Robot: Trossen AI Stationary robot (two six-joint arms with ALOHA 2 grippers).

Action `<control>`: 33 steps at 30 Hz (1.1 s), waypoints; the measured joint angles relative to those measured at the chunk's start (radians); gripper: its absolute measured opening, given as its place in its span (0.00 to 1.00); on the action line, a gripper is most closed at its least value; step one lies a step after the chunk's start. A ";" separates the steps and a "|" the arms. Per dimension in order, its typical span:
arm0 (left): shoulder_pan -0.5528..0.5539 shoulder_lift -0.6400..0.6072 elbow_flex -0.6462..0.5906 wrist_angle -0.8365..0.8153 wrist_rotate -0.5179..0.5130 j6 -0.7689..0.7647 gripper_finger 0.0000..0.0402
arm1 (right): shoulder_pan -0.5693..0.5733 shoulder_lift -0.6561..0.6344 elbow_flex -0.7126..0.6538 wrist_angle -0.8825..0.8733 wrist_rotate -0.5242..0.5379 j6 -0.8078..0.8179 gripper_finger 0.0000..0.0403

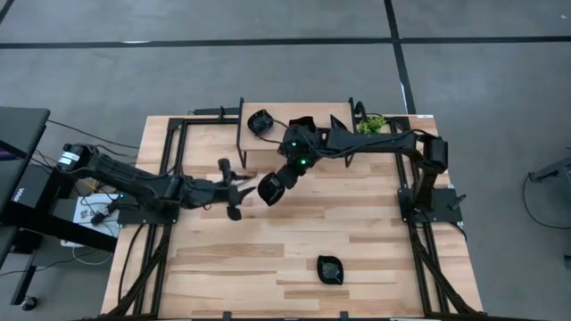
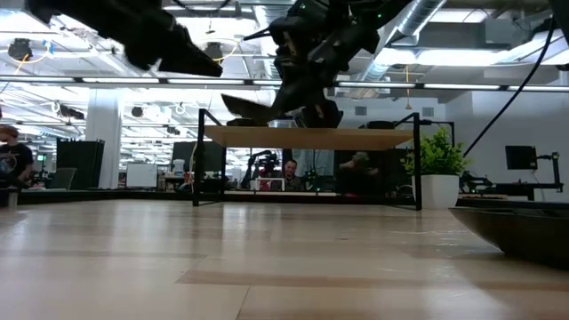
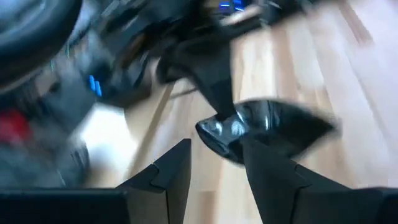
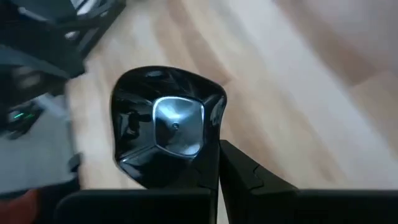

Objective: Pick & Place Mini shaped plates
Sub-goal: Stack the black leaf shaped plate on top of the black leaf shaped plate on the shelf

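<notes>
Midair at the high view's centre, the right gripper (image 1: pixel 270 189) pinches a square plate's (image 4: pixel 166 158) rim, lifted for carrying. Meanwhile the left gripper (image 1: pixel 234 189) hovers beside it, fingers spread, seemingly ready to take it. Another plate (image 1: pixel 329 269) waits lower right.

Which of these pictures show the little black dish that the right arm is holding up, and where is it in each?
High view: the held dish is at table centre.
Low view: upper middle, above the shelf.
Left wrist view: centre.
Right wrist view: centre-left.
Shared landmark: the right hand pinching its rim.

glossy black plate (image 1: pixel 270 188) airborne; another (image 1: pixel 330 269) on table
</notes>
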 joint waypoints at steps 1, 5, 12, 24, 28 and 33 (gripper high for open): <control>0.013 0.000 0.000 0.000 -0.001 -0.102 0.37 | 0.003 0.000 0.000 0.000 0.024 0.000 0.00; 0.057 0.000 0.000 0.000 0.037 -0.479 0.37 | 0.028 0.000 0.000 0.000 0.143 0.006 0.00; 0.047 0.000 0.000 0.000 0.076 -0.792 0.37 | 0.060 0.017 -0.001 0.044 0.269 0.031 0.00; 0.062 0.009 0.001 -0.058 0.067 -0.753 0.37 | 0.067 0.039 -0.002 0.088 0.254 0.042 0.00; 0.062 0.037 0.001 -0.061 0.057 -0.720 0.37 | 0.077 0.039 -0.002 0.103 0.255 0.042 0.00; 0.053 0.076 0.001 -0.060 0.073 -0.720 0.37 | 0.086 0.039 -0.002 0.108 0.271 0.042 0.00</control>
